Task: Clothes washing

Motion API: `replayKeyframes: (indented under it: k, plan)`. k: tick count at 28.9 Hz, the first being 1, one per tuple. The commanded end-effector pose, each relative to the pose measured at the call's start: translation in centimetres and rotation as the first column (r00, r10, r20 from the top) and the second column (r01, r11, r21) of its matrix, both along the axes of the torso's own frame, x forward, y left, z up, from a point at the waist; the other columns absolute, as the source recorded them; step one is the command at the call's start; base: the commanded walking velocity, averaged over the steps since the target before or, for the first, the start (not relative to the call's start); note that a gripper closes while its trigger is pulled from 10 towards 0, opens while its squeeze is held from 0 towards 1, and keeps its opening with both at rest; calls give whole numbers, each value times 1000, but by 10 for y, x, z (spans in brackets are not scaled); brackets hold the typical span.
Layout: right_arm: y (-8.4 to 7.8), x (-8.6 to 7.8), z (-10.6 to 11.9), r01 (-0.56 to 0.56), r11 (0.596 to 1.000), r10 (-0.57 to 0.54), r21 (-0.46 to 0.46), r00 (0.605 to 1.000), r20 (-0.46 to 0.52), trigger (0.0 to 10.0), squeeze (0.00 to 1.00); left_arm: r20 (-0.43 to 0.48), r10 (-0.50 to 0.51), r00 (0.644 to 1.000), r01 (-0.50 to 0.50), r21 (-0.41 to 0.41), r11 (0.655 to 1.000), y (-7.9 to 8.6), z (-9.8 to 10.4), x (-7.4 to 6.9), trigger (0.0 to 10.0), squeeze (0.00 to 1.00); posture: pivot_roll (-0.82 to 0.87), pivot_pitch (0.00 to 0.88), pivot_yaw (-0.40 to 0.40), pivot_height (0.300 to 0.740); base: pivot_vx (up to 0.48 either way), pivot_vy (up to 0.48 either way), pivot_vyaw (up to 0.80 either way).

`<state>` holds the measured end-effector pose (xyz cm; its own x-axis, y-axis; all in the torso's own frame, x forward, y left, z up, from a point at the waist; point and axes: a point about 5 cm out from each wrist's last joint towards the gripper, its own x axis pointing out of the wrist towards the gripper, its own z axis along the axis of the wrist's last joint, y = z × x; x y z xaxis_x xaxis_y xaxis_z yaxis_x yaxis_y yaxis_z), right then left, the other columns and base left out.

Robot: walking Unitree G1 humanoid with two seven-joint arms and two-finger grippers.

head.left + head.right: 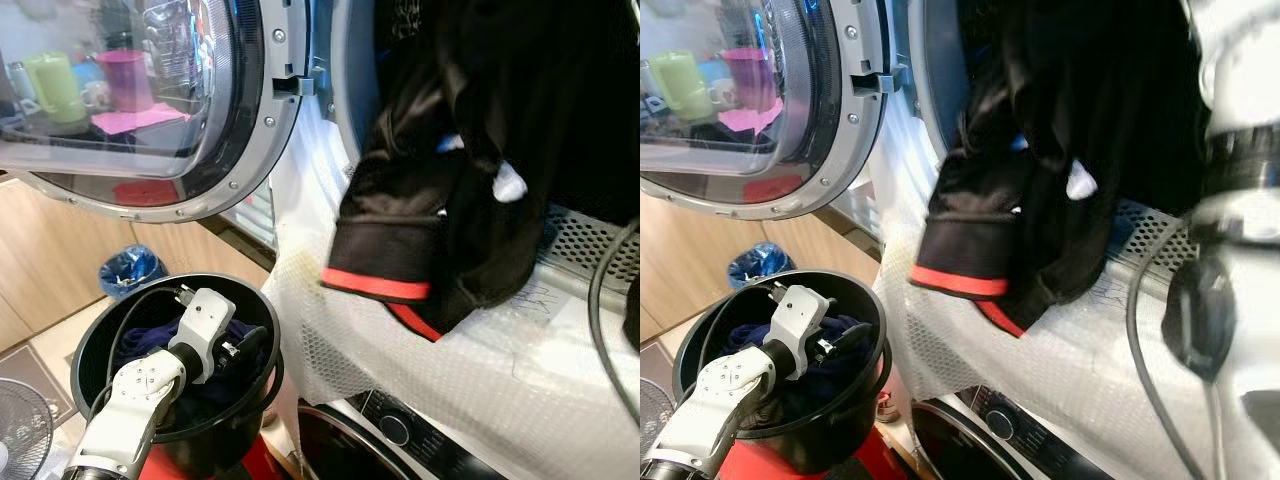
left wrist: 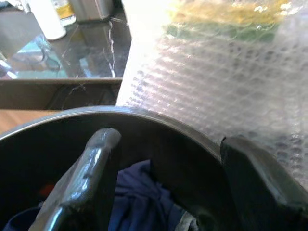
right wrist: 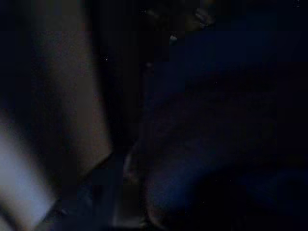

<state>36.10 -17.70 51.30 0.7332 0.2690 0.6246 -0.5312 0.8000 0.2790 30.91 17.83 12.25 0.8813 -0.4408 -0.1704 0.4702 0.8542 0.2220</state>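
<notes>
A black garment (image 1: 450, 200) with a red-striped hem (image 1: 375, 283) hangs out of the washer drum opening (image 1: 590, 240) and rests on bubble wrap (image 1: 400, 370) draped over the machine's front. At the lower left stands a black bucket (image 1: 100, 330) holding dark blue clothes (image 2: 139, 192). My left gripper (image 1: 245, 345) is inside the bucket, just above the blue clothes, open with nothing between its fingers (image 2: 96, 159). My right arm (image 1: 1240, 130) reaches up into the drum beside the black garment; its wrist view is very dark.
The round washer door (image 1: 150, 100) stands open at the upper left. A second machine's control knob (image 1: 395, 430) shows below the bubble wrap. A blue bag (image 1: 130, 268) and a fan (image 1: 20, 420) sit on the floor near the bucket. A black cable (image 1: 600, 300) loops at right.
</notes>
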Motion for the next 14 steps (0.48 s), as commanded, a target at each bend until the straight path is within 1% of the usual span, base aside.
replayKeyframes:
  k: [1, 3, 4, 5, 6, 7, 8, 9, 10, 11, 12, 14]
  plan:
    - [-12, 2, 5, 109, 994, -108, 29, 993, -38, 0, 0, -22, 7, 1000, -7, 1, 1000, 0, -4, -2, 10000, 0, 239, 13, -59, 740, 0, 0, 0]
    - [-24, 1, 9, 217, 973, -211, 74, 974, -80, 0, 0, -25, 9, 1000, -9, 0, 1000, -1, -5, -4, 10000, 0, 246, 15, -68, 740, 0, 0, 0]
    - [-33, -2, 13, 292, 951, -283, 102, 954, -100, 0, 0, -25, 11, 1000, -11, -2, 1000, -1, -6, -5, 10000, 0, 253, 13, -74, 740, 0, 0, 0]
    - [-38, -3, 15, 319, 940, -307, 124, 946, -108, 0, 0, -25, 16, 1000, -16, -3, 1000, 0, -6, -5, 10000, 0, 259, 19, -74, 740, 0, 0, 0]
    - [-49, -8, 19, 378, 908, -360, 180, 924, -126, 0, 0, -19, 27, 999, -27, 0, 1000, 1, -5, -6, 10000, 0, 265, 20, -76, 740, 0, 0, 0]
    - [-57, -12, 23, 449, 874, -429, 187, 893, -136, 0, 0, -14, 37, 999, -37, -1, 999, 2, -5, -6, 10000, 0, 274, 26, -79, 740, 0, 0, 0]
    - [-63, -15, 25, 508, 844, -491, 170, 861, -133, 0, 0, -11, 45, 999, -45, -1, 999, 3, -4, -6, 10000, 0, 274, 26, -79, 740, 0, 0, 0]
    - [-70, -20, 28, 597, 792, -585, 126, 802, -123, 0, 0, -9, 51, 999, -51, -1, 999, 3, -4, -6, 10000, 0, 274, 26, -79, 740, 0, 0, 0]
    - [-77, -25, 31, 684, 725, -676, 84, 729, -108, 0, 0, -7, 55, 998, -55, 0, 998, 4, -4, -5, 10000, 0, 274, 26, -79, 740, 0, 0, 0]
    - [-86, -31, 33, 803, 596, -800, 12, 595, -78, 0, 0, 0, 67, 998, -67, 2, 998, 5, -3, -5, 10000, 0, 280, 33, -80, 740, 0, 0, 0]
    - [-92, -29, 28, 847, 531, -846, -35, 527, -78, 0, 0, 1, 74, 997, -74, 3, 997, 5, -3, -5, 10000, 0, 274, 37, -80, 740, 0, 0, 0]
    - [-100, -24, 15, 890, 443, -896, -109, 436, -79, 0, 0, 1, 79, 997, -79, 5, 997, 5, -4, -5, 10000, 0, 274, 36, -81, 740, 0, 0, 0]
